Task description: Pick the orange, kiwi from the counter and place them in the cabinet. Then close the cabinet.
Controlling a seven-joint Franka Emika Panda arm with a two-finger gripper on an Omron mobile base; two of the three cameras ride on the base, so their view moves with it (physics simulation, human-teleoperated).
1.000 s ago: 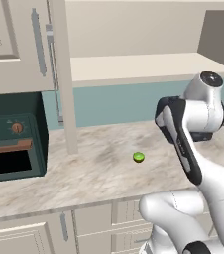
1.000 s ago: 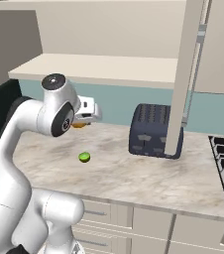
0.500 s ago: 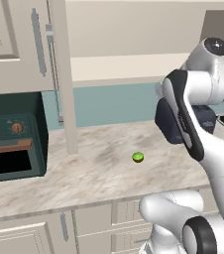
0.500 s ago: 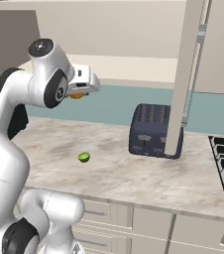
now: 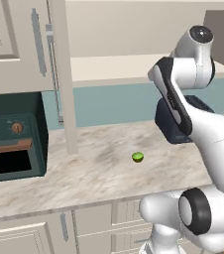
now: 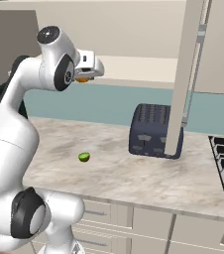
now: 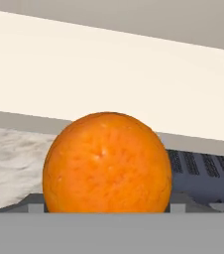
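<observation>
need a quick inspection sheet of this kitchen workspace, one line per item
surface: long beige marbled stone counter, nothing spilled.
job's things: small bright orange ball held in the end effector, raised near the pale shelf of the open cream wall cabinet; small lime green kiwi lies on the counter.
clutter: dark blue toaster; dark green oven at the counter's left end.
grippers: end effector shut on the orange.
cables: nothing seen.
surroundings: teal backsplash, cream lower drawers.

Dimpled matt orange (image 7: 107,163), marbled stone counter (image 5: 94,173), ribbed dark toaster (image 6: 151,130)
</observation>
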